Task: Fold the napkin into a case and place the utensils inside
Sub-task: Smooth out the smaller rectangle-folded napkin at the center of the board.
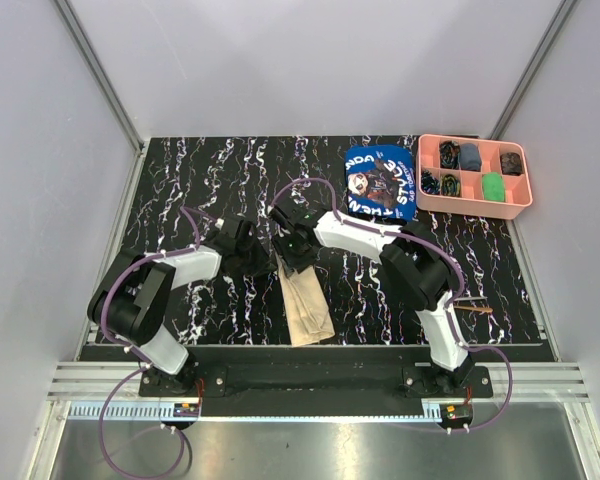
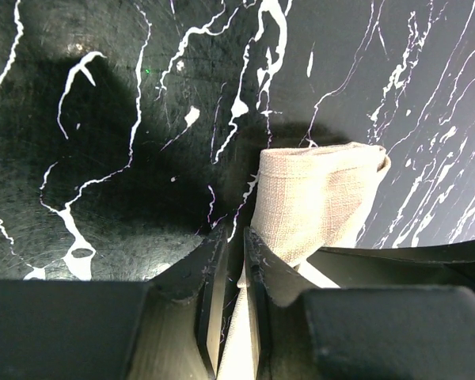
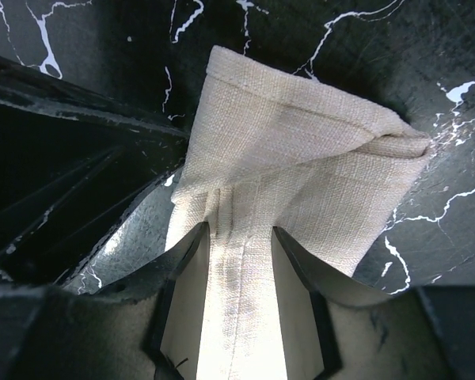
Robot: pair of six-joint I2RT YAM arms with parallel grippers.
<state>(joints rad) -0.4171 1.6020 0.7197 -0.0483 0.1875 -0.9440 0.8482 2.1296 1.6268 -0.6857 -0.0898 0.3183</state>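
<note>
Left arm (image 1: 185,268) and right arm (image 1: 355,232) crowd the far end of the napkin (image 1: 306,303); near end unobstructed.

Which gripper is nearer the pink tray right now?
Right. The right gripper sits at the far end of the napkin, mid-table; the left gripper is just beyond it to the left, farther from the pink tray.

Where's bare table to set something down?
Bare table behind the left gripper; also between the pink tray and the thin stick. Crowded centre: right gripper, napkin, blue cloth.
</note>
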